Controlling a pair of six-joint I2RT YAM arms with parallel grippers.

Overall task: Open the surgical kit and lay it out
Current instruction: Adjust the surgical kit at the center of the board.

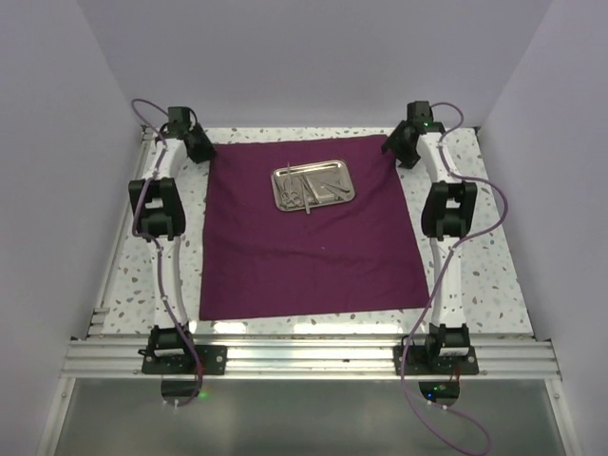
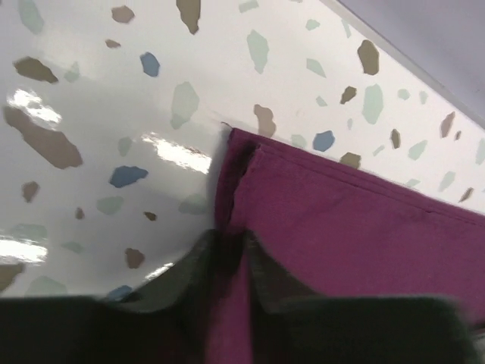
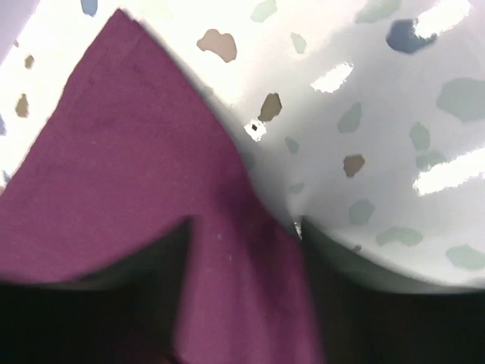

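On speckled tabletop (image 1: 475, 275), purple cloth (image 1: 304, 247) spread flat, pale lilac walls (image 1: 313, 57) around

**Table** (image 1: 475, 275): white, speckled; pale walls on its left, right and far sides.

**Purple cloth** (image 1: 304, 256): one, roughly square, spread flat over the middle of the table. Its near edge lies close to the table's near edge.

**Steel tray** (image 1: 350, 186): one, rectangular and shiny, on the far half of the cloth, about midway left to right.

**Instruments** (image 1: 306, 193): several slim silver pieces heaped inside the tray; types not legible.

**Left arm** (image 1: 157, 209): runs along the cloth's left edge. The left arm's jaws are at the far left corner; spacing not legible.

**Right arm** (image 1: 446, 209): runs along the right edge. The right arm's jaws are at the far right corner; spacing not legible.

**Rail** (image 1: 304, 361): aluminium, at the near edge, carrying both arm bases.
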